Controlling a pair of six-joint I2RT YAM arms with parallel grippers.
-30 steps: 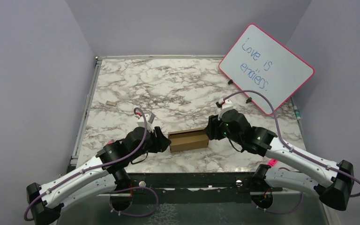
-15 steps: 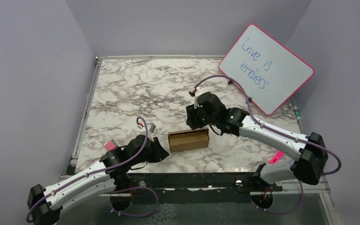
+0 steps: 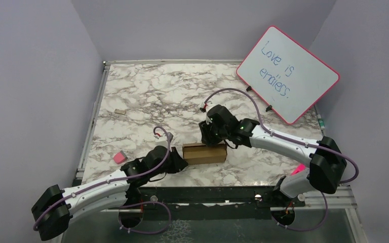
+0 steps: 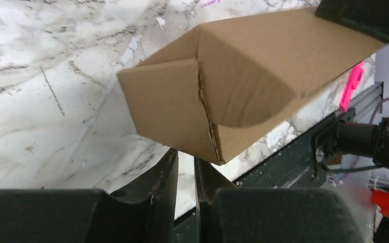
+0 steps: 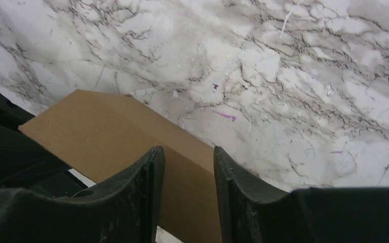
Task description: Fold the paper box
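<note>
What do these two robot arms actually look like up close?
Both the left arm and right arm have white tube sections, bulky black joints and a loose purple cable. Each ends in two black, curved fingers.

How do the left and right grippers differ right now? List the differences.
Jaws: the left gripper is nearly shut and empty; the right gripper is open.
Place: the left gripper sits low at the left end of the box, its tips facing the folded end flaps; the right gripper is over the box's far edge, pointing down.
Shared: both are black, two-fingered and close to the box.
</note>
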